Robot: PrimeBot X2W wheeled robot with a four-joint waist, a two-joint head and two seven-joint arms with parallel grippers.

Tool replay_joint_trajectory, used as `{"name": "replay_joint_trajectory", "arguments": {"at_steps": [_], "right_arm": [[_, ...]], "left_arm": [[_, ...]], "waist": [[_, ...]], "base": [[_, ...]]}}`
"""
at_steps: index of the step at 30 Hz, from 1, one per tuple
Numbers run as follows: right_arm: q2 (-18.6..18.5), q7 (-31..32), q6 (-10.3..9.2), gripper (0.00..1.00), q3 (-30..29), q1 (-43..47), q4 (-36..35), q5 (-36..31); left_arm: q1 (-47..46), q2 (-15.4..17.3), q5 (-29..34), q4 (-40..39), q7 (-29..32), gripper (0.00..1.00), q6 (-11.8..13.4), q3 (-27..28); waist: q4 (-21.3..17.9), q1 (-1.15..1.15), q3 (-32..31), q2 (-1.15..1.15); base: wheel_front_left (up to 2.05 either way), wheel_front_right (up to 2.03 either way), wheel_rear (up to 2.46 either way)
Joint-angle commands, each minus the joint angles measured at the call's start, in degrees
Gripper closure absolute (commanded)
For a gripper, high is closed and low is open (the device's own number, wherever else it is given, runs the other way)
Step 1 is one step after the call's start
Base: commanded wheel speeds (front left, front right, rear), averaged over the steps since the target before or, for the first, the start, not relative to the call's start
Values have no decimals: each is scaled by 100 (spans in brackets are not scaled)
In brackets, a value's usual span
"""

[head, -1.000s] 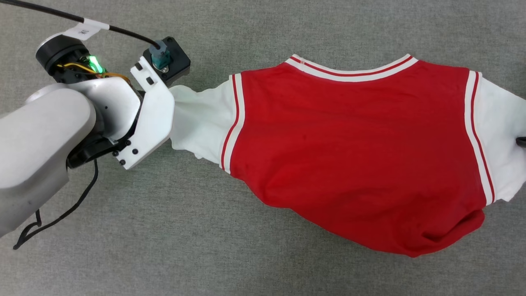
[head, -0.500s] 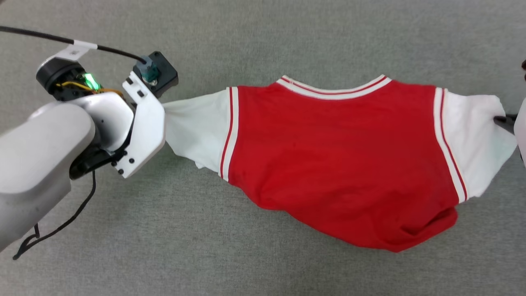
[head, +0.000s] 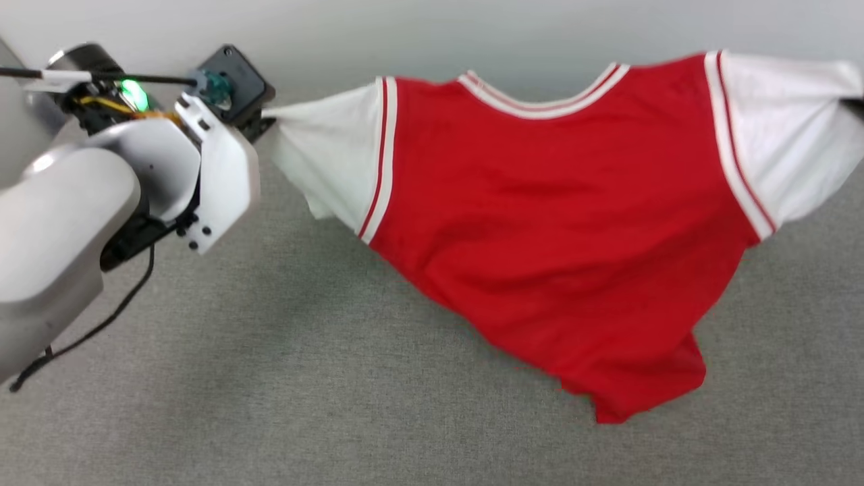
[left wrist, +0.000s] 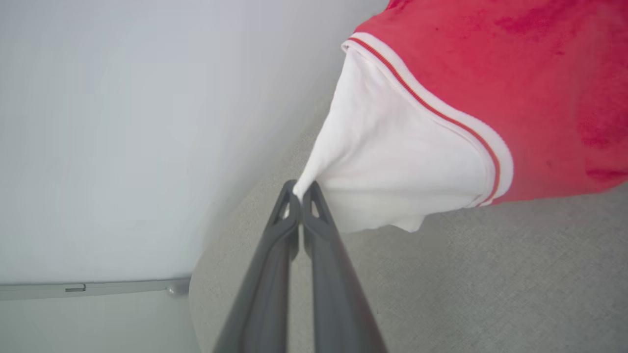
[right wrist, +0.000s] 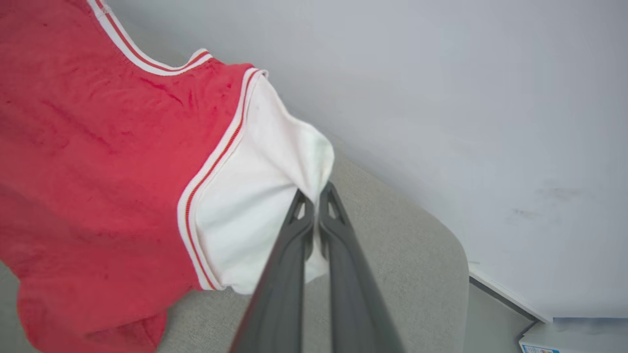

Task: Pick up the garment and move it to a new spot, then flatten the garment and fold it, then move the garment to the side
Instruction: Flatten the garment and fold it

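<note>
The garment [head: 553, 202], a red T-shirt with white sleeves and striped trim, hangs stretched above the grey table [head: 304, 378]. Its hem droops toward the lower right. My left gripper [left wrist: 300, 193] is shut on the tip of one white sleeve [left wrist: 387, 162]. In the head view that gripper [head: 264, 120] sits at the upper left, mostly hidden behind its wrist. My right gripper [right wrist: 314, 196] is shut on the edge of the other white sleeve [right wrist: 255, 196]. This sleeve [head: 790, 135] reaches the head view's right edge. The plain red side faces up.
A pale wall [head: 432, 27] rises just behind the table's far edge. The table has a rounded corner [right wrist: 456, 255] near my right gripper, and a light box [right wrist: 574, 338] sits on the floor past it. A black cable [head: 94, 77] runs to my left wrist.
Both arms have lifted the garment off the table by its sleeves, and it now hangs taut. My right gripper has closed on its sleeve. The camera has tilted, bringing the wall into sight.
</note>
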Motion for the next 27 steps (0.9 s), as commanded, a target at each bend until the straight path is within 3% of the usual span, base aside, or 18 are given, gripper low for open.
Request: {"name": "replay_joint_trajectory", "arguments": {"at_steps": [1,7,15,27], "right_arm": [[-43,-169,-4,100,-45,-190,1,-45],[38,-477,-4,100,-134,-897,17,-314],[436,-701,-4,100,-211,-2261,384,-912],[1455,-1421,-5,100,-236,-4935,1834,-2244]], "left_arm": [[-151,-44,98,29,-152,100,63,87],[-737,-263,360,183,-595,100,254,412],[-1797,-478,755,645,-1002,100,405,822],[-3635,-840,1477,1821,-1921,100,575,1307]], "waist": [[29,0,-163,0],[86,0,-151,0],[86,0,346,0],[103,0,1478,0]], "base": [[0,0,0],[0,0,0],[0,0,0],[0,0,0]]}}
